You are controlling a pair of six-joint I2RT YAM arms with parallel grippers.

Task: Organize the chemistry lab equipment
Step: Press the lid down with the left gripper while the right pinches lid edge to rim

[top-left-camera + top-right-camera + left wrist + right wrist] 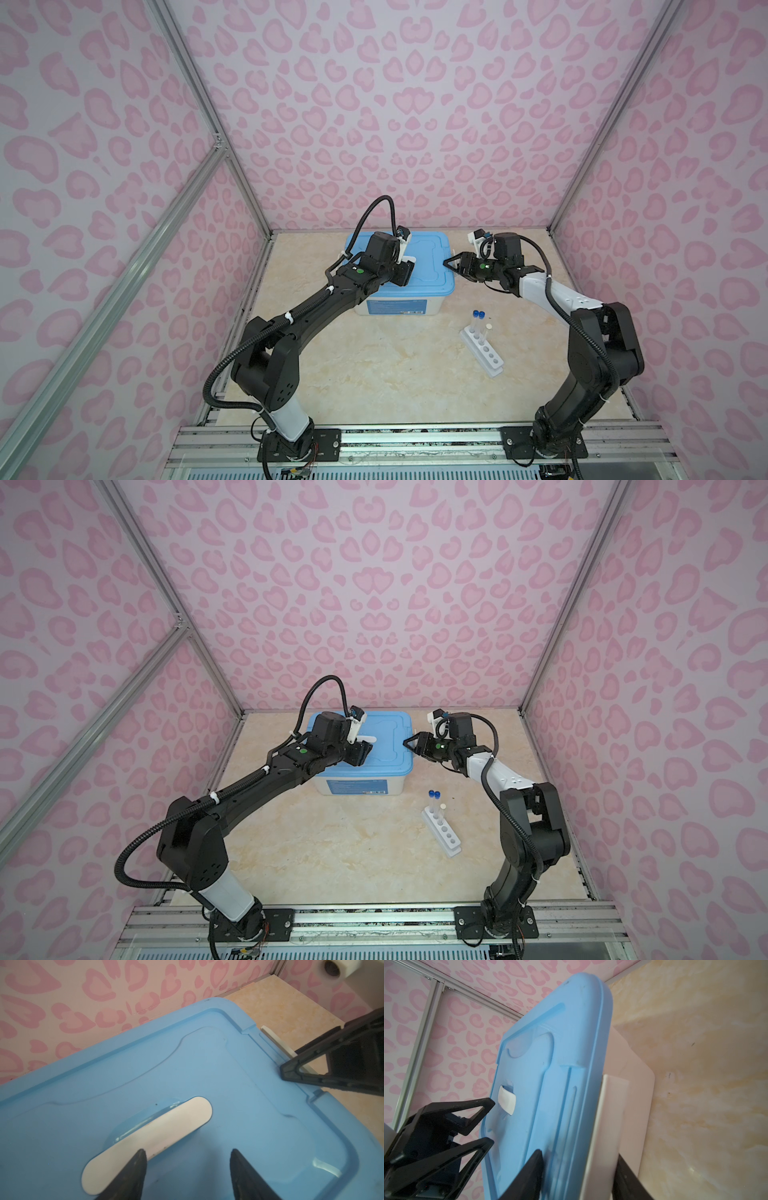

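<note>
My left gripper (187,1154) hangs just above the blue lid (228,1076) with its jaws well apart and nothing held. One of its fingers (135,1169) overlaps the white handle (158,1136) set flat in the middle of the lid, and the other finger sits over bare blue plastic. My right gripper (579,1154) is at the lid's right-hand edge, turned sideways. One finger lies over the top of the lid, the other outside the white latch (608,1115), so rim and latch sit between the jaws. I cannot tell whether they are pressing on them. The lid sits closed on the white bin (432,303), which stands at the back of the marbled table (374,374). Out toward the right arm's side, nearer the front than the bin and well apart from both grippers, the white rack (486,355) lies at an angle on the table. Two blue-capped test tubes (478,322) stand upright at its far end. A pale-capped tube (489,328) is just beside them, and I cannot tell from here whether it sits in a hole.
</note>
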